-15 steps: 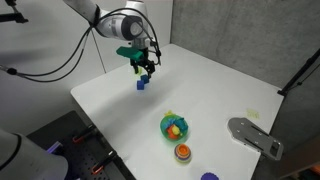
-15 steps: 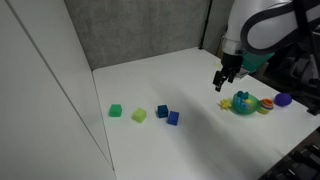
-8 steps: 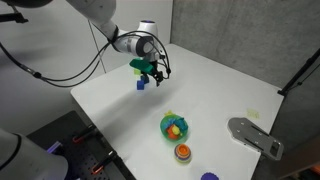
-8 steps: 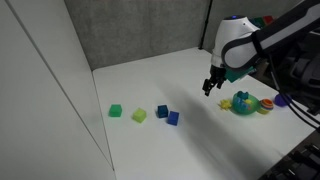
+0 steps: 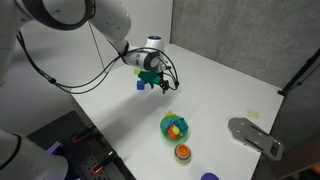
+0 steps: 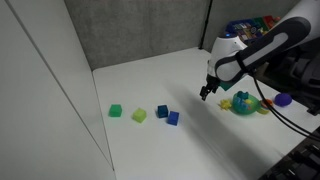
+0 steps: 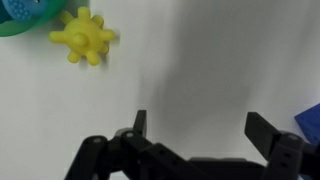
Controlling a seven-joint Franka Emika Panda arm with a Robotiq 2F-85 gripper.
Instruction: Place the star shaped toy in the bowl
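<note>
The star shaped toy [image 7: 83, 38] is yellow and spiky. It lies on the white table, right next to the green bowl [image 7: 12, 18], which holds other coloured toys. The bowl also shows in both exterior views [image 5: 174, 127] [image 6: 243, 103]. My gripper [image 7: 200, 125] is open and empty. It hangs over bare table between the bowl and the blocks, apart from the toy, as both exterior views show [image 5: 160, 86] [image 6: 205, 93]. In an exterior view the toy is a small yellow spot [image 6: 227, 101] beside the bowl.
Two blue blocks [image 6: 167, 115], a yellow-green block [image 6: 139, 115] and a green block [image 6: 115, 111] lie on the table. An orange cup [image 5: 183, 152] and a purple object [image 6: 283, 100] sit beyond the bowl. A grey plate-like object [image 5: 255, 136] lies at the table edge.
The gripper has moved down toward the table and a little away from the blocks toward the bowl. It stays open and empty. The objects have not moved.
</note>
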